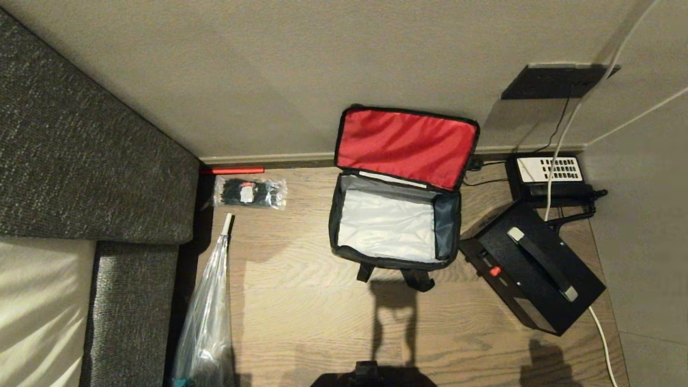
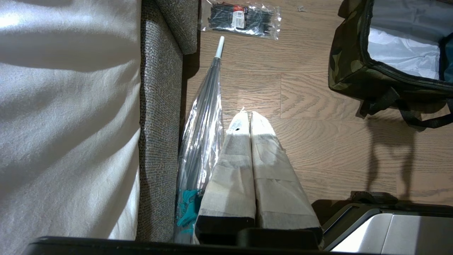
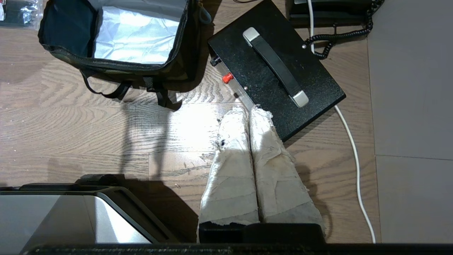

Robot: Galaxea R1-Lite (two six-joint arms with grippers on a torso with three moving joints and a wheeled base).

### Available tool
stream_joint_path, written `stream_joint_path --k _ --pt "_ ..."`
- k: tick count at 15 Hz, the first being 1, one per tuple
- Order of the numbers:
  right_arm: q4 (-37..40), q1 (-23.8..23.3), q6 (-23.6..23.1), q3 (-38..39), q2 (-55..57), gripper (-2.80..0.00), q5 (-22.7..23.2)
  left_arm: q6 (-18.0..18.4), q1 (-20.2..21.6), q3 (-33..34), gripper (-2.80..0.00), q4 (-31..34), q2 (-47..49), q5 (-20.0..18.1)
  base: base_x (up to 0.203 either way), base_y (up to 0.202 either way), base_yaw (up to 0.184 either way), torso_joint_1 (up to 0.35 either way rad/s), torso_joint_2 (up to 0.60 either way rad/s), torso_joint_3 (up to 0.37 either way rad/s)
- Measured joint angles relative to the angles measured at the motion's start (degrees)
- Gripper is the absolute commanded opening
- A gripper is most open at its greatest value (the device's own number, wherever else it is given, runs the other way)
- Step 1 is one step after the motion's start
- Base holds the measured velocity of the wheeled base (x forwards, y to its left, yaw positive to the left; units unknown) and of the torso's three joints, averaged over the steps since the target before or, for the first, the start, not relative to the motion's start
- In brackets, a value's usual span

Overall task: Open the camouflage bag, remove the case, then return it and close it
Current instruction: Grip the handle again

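Gaping with its red-lined lid thrown back, the camouflage bag (image 1: pixel 395 252) shows you only crumpled lining because the case (image 1: pixel 543 271) lies just beside it, while left gripper (image 2: pixel 247 117) and right gripper (image 3: pixel 249 113) hang parked, jaws pressed together, empty.

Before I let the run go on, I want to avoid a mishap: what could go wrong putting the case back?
The case lies askew beside the camouflage bag, over a white cable that could snag on lifting. The case looks nearly bag-wide, so it may catch the rim. The red-lined lid only leans on the wall and might drop.
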Motion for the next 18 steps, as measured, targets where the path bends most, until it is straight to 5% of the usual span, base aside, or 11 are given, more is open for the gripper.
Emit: stream_joint_path --k 11,14,18 --pt "2.7 0.0 0.3 -3.5 0.0 -2.80 -0.1 0.0 0.0 0.0 -2.80 0.0 0.0 0.0 0.000 0.000 0.000 0.000 0.00 0.000" --pt "15.4 0.0 2.8 -21.1 0.0 -2.80 0.2 0.0 0.0 0.0 -2.80 0.0 0.0 0.0 0.000 0.000 0.000 0.000 0.00 0.000" --pt "46.5 0.0 5.6 -43.7 0.6 -2.80 4.2 0.0 0.0 0.0 -2.80 0.0 0.0 0.0 0.000 0.000 0.000 0.000 0.00 0.000"
